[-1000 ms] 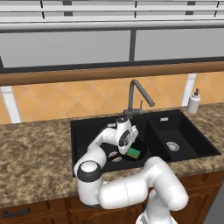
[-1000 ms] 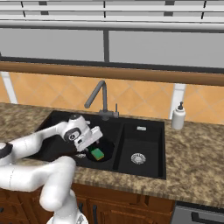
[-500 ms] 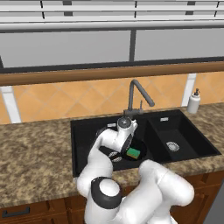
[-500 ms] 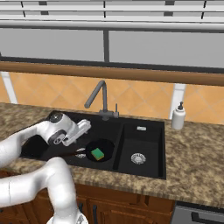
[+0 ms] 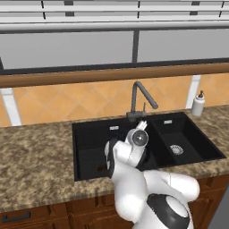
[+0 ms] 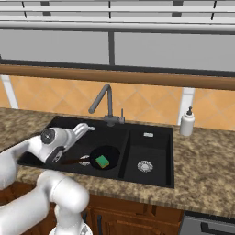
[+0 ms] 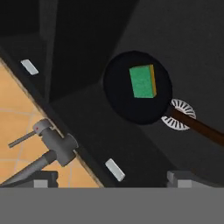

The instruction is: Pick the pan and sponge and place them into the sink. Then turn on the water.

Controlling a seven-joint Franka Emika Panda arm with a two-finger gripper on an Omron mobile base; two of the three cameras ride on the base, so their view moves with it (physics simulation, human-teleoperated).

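1. Arm has swung up and back out of the larger basin since 1 second ago; 1 second ago its hand was low over the sponge, now the hand sits above the sink [image 6: 151, 158] pointing toward the faucet [image 6: 103, 103].
2. Gripper [image 6: 90, 128] is spread wide, nothing between its tips; both tips sit far apart at the hand view's bottom edge.
3. Pan [image 7: 137, 89] lies flat in the larger basin, its brown handle crossing the silver drain [image 7: 179, 114].
4. Sponge [image 6: 102, 161] rests green side up inside the pan, released and apart from the gripper.
5. Read: both placements look done. Only the water step is left; no stream at the spout yet.
6. Next target is likely the faucet lever [image 7: 26, 136], close below the hand.
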